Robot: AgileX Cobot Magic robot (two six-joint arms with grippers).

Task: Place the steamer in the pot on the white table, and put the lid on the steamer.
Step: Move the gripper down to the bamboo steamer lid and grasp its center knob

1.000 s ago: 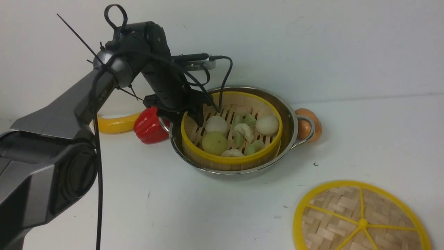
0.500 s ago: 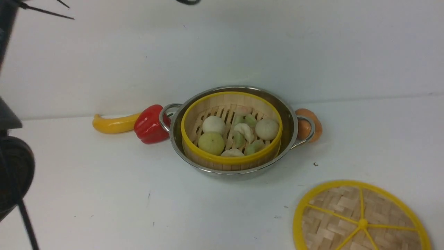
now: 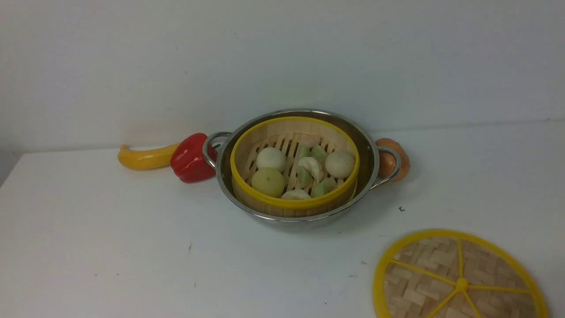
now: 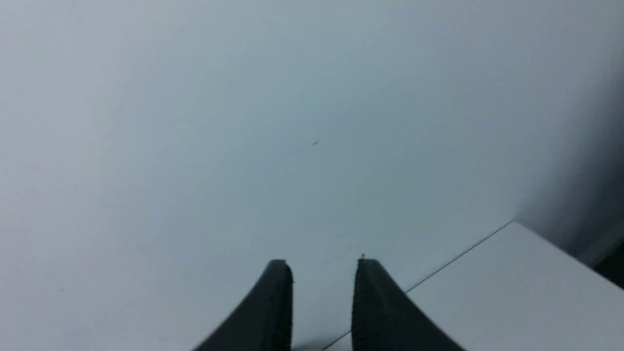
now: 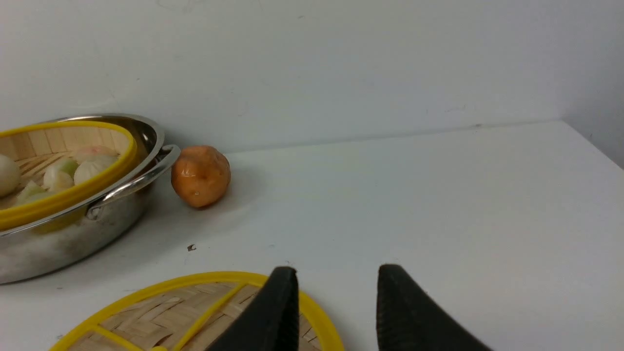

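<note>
The steamer, a bamboo basket with yellow rims, sits inside the shiny pot on the white table. The lid, a flat woven disc with yellow spokes, lies on the table at the front right, apart from the pot. Neither arm shows in the front view. In the right wrist view my right gripper stands open over the lid's edge, with the pot and steamer beyond it. My left gripper faces a bare wall, its fingers apart with nothing between them.
Buns and dumplings fill the steamer. A red pepper and a yellow fruit lie left of the pot, and an orange round fruit touches its right handle. The wall stands close behind. A table corner shows in the left wrist view.
My left arm has let go of the steamer's left rim and drawn back to the left, out of the front view. The steamer stays in the pot. The lid has not moved.
</note>
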